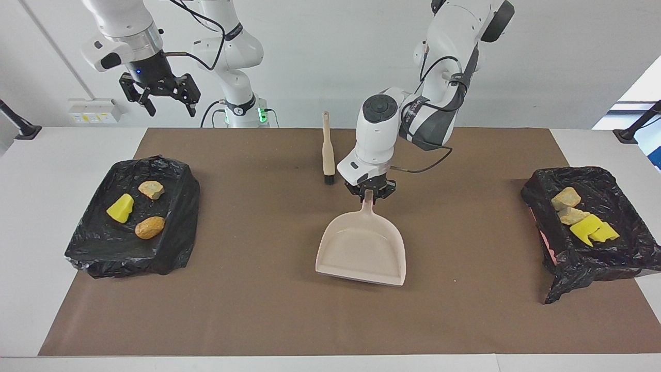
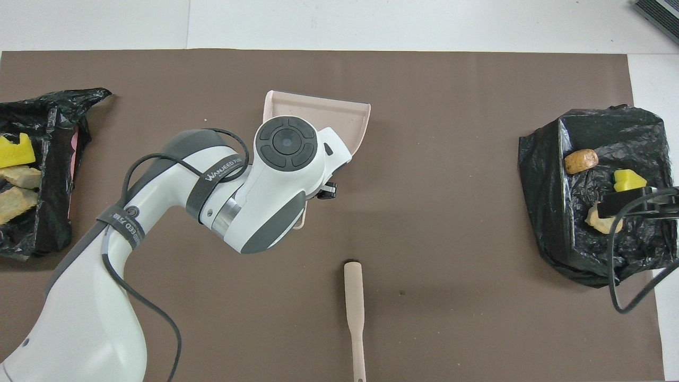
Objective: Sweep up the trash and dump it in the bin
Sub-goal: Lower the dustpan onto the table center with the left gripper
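White wall up top, a white surface [image 1: 31,217] with a brown mat [image 1: 258,310] across it. Facing view first: at centre frame the left claw [image 1: 368,195] is pinched tight on the handle of the beige dustpan [image 1: 362,250], pan held above the mat. Upper left, the right claw [image 1: 165,101] hangs spread wide in the air. A brush [image 1: 327,150] lies top centre. Trash [image 1: 133,209] sits in the black-lined bin [image 1: 103,253] at left, more trash [image 1: 581,217] in the bin [image 1: 619,258] at right. Overhead view now: dustpan [image 2: 339,114] upper centre under the left arm, brush [image 2: 354,313] bottom centre, trash [image 2: 597,180] far right, trash [image 2: 16,175] left edge.
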Controlling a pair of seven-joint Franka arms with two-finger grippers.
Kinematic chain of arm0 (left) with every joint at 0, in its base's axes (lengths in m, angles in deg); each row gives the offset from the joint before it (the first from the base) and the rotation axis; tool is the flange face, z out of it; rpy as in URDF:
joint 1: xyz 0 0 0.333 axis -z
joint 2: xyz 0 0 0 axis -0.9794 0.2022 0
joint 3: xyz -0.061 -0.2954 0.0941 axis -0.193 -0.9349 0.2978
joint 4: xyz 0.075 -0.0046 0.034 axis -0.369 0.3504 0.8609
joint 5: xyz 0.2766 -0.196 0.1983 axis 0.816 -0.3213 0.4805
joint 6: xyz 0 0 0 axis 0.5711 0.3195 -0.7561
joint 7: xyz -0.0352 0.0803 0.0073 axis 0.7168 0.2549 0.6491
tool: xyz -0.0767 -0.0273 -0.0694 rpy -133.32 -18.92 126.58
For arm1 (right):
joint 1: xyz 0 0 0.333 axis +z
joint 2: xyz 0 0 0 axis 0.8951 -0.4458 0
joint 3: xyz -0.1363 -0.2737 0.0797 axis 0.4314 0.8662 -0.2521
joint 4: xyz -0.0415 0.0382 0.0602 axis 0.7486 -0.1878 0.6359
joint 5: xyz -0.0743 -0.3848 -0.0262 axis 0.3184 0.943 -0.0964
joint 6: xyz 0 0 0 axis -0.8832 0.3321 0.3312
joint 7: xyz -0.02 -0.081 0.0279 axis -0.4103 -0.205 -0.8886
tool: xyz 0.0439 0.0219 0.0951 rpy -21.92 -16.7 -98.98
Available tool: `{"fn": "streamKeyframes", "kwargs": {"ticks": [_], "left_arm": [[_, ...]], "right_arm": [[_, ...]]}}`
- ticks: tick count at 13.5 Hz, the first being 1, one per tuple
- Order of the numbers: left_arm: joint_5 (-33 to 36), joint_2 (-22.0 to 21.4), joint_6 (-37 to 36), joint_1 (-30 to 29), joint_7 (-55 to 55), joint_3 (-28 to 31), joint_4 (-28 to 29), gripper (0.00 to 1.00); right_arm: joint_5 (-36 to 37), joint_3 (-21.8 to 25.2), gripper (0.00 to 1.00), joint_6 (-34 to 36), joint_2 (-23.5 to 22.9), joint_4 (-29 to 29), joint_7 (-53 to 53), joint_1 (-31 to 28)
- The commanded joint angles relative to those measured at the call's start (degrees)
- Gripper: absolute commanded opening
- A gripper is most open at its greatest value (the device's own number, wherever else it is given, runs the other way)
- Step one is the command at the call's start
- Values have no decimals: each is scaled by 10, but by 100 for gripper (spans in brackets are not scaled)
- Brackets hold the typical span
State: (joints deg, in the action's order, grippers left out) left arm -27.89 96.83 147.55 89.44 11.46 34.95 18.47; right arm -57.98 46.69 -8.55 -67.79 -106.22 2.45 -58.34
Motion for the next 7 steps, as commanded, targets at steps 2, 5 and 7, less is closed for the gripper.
{"fn": "streamKeyframes", "kwargs": {"ticks": [2, 5, 7], "left_arm": [[5, 82, -37, 51, 56, 14, -106, 0], [24, 128, -45, 71, 76, 18, -163, 0], [33, 135, -45, 81, 80, 22, -163, 0]], "right_arm": [[-11, -2, 100, -33, 12, -38, 19, -27], [-12, -1, 100, -26, 7, -29, 18, -26], [0, -3, 100, -26, 8, -28, 19, -20]]}}
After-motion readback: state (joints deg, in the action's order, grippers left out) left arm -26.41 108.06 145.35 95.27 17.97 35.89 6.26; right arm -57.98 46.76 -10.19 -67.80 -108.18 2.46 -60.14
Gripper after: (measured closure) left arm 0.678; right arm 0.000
